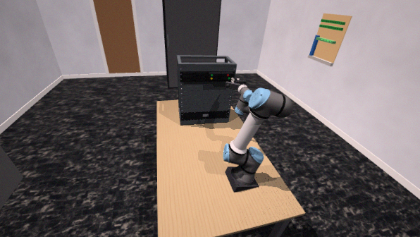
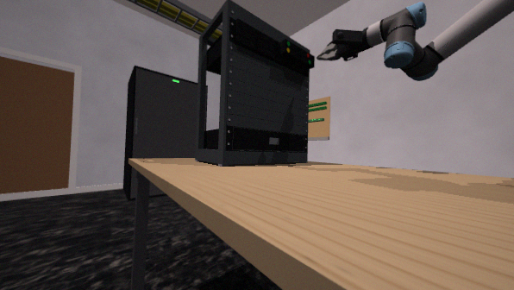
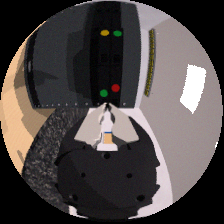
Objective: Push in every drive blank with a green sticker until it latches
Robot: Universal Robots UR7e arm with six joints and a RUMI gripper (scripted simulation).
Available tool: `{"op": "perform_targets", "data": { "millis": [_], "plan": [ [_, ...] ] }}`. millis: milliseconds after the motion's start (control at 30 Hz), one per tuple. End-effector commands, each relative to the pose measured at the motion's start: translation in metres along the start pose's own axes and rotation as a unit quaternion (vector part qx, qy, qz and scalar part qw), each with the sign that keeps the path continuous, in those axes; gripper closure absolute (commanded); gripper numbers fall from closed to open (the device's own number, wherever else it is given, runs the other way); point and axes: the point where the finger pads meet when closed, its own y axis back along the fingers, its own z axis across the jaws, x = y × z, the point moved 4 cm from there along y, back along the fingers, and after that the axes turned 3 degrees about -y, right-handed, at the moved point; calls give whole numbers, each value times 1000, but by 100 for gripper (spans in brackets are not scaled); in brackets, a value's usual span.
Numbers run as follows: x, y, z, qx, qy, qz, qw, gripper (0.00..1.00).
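Item: dark open-framed equipment rack [image 1: 183, 92], standing loose on the pale wooden table [image 1: 183, 183], with four round stickers on its upper drive blanks; I read them as two green [image 3: 104, 92] [image 3: 117, 33], one red [image 3: 115, 88] and one yellow [image 3: 105, 33]. Tool: my black two-jaw gripper [image 2: 324, 54], fingers clenched tip to tip on nothing, forming one blunt point. Position: the rack's upper front lies just ahead of the fingertips, apart from them; in the wrist view the nearer green sticker sits just beyond the tips and the red one just beside it, to the other side. Hazards, as I judge them: the contact point is high on an unfastened rack, so a hard or fast push could tip it or slide it back off its spot; a small sideways drift would drive in the red blank instead; an off-centre press could skew the blank short of latching.
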Motion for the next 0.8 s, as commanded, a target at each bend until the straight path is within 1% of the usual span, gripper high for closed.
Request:
{"op": "perform_targets", "data": {
  "millis": [0, 267, 333, 767],
  "plan": [
    [10, 3, 0, 1, -1, 1, 1000, 100],
    [33, 9, 4, 1, -1, 1, 1000, 100],
    [33, 9, 4, 1, -1, 1, 1000, 100],
    [86, 23, 12, 1, -1, 1, 1000, 100]
  ]
}}
